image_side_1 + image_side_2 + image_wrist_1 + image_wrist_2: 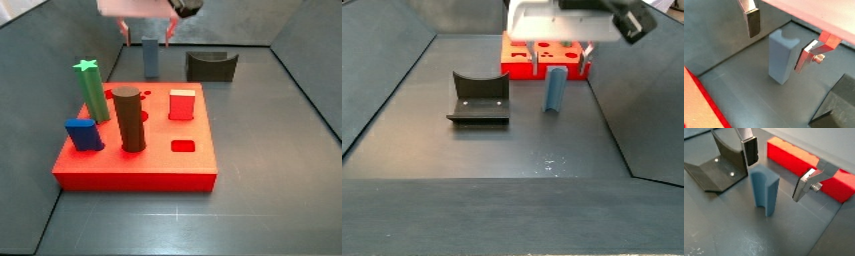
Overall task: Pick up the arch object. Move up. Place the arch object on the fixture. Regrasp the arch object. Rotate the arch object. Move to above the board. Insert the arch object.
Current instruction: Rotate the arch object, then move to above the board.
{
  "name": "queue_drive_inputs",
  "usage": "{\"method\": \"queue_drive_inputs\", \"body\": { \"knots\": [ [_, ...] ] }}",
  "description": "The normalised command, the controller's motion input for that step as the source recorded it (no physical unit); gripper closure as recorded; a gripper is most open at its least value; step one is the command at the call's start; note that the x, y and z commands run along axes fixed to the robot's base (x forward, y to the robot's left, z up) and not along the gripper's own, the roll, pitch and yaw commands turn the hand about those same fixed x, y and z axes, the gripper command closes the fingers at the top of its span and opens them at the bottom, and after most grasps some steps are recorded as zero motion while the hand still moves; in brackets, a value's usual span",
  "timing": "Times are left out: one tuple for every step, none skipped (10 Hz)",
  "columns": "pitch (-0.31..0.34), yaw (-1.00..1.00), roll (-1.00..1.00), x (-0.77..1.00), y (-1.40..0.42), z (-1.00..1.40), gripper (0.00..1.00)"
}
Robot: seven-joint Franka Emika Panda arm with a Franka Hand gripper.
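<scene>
The arch object (781, 56) is a slim slate-blue block standing upright on the grey floor, with a curved notch in its top end. It also shows in the other views (764, 190) (151, 56) (555, 88). My gripper (777, 50) is open and hangs over the block's upper end, one finger on each side, not touching it; it shows in both side views (150, 35) (560, 50). The dark fixture (717, 165) (210, 66) (477, 97) stands close beside the block. The red board (134, 150) (545, 62) (801, 165) lies on the block's other side.
On the board stand a green star peg (91, 90), a dark brown cylinder (128, 118), a short bright-blue block (83, 134) and a red peg (182, 103). Sloping grey walls (382, 90) enclose the floor on all sides.
</scene>
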Motion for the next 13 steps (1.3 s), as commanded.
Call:
{"method": "queue_drive_inputs", "body": {
  "knots": [
    [-0.039,0.03,-0.09,0.03,-0.01,-0.51,0.0],
    [-0.037,0.02,-0.1,0.03,-0.01,-0.42,0.0],
    [-0.038,0.03,-0.11,0.04,0.0,-0.2,0.0],
    [-0.035,0.03,-0.12,0.0,0.0,0.0,1.0],
    [-0.065,0.02,0.08,-0.09,0.03,1.0,1.0],
    [-0.063,0.02,0.08,-0.09,0.03,1.0,1.0],
    [-0.027,0.01,0.09,-0.09,0.03,1.0,1.0],
    [-0.002,0.0,0.1,-0.09,0.03,1.0,1.0],
    [0.038,0.0,0.11,-0.08,0.03,1.0,1.0],
    [0.051,0.0,0.12,-0.08,0.03,1.0,1.0],
    [0.043,0.0,0.13,-0.08,0.02,1.0,1.0],
    [0.036,0.01,0.13,-0.08,0.02,1.0,1.0],
    [0.034,0.01,0.14,-0.08,0.02,1.0,1.0]
  ]
}}
